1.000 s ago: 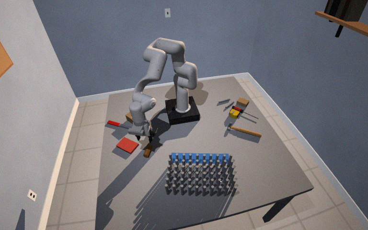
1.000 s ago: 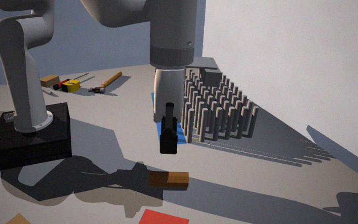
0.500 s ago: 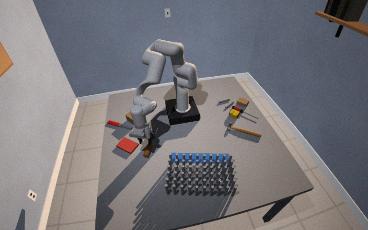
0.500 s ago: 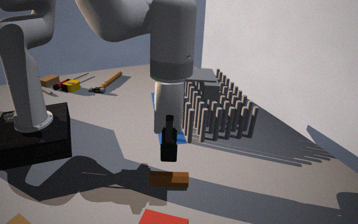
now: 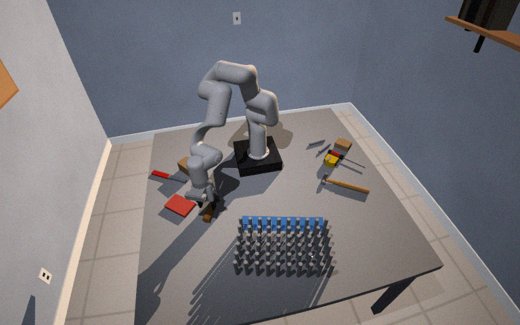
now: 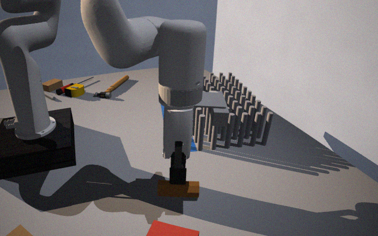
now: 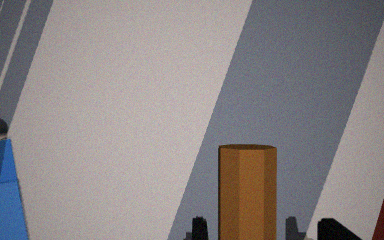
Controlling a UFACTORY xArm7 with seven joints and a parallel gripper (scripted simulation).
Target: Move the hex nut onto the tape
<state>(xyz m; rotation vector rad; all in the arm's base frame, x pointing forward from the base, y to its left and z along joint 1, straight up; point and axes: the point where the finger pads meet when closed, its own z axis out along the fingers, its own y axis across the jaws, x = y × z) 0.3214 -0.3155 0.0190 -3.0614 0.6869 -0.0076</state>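
The hook pick lies on the table left of the spacers; its orange-brown handle point(image 5: 208, 215) also shows in the exterior view point(image 6: 178, 188) and in the wrist view point(image 7: 247, 192). Its hook tip is hidden. My gripper point(image 6: 177, 178) is down at the handle, open, with a finger on each side and a small gap to each point(image 7: 245, 232). The grey spacers point(image 5: 283, 245) stand upright in a dense grid. The blue strip of tape point(image 5: 282, 221) lies along the grid's far edge, partly behind the back row. I cannot make out the hex nut among the spacers.
A flat red block point(image 5: 179, 204) lies just left of the handle. A red-handled tool point(image 5: 162, 174) and a wooden block point(image 5: 182, 164) lie behind my arm. The black robot base point(image 5: 257, 156) is at the back. A hammer point(image 5: 345, 185), tape measure point(image 5: 330, 160) and wooden block point(image 5: 342, 143) lie far right.
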